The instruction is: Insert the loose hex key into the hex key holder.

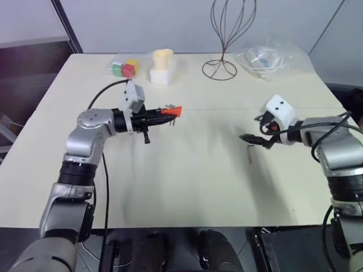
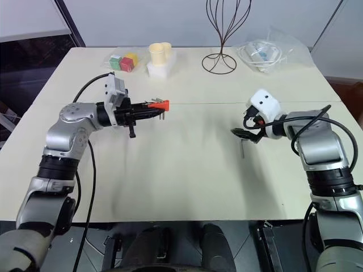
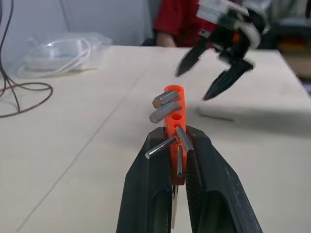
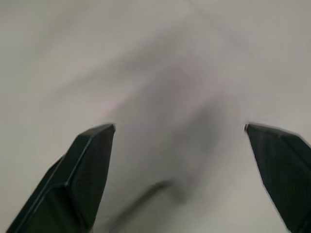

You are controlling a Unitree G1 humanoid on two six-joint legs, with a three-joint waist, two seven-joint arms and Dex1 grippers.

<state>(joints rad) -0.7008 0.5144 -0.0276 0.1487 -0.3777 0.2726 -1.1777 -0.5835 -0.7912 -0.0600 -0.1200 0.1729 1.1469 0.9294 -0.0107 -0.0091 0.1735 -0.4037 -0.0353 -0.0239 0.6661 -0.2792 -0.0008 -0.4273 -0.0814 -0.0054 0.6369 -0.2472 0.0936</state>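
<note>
The left gripper is clamped on the orange-red hex key holder and carries it above the table, while the right gripper stands spread wide and empty just over the loose hex key, which lies flat on the table. To pick it up well, the right fingers should probably straddle the thin rod across its length and close low against the tabletop. The holder has several grey keys seated and empty holes showing; near the far edge, a clear bag holds coloured cubes.
</note>
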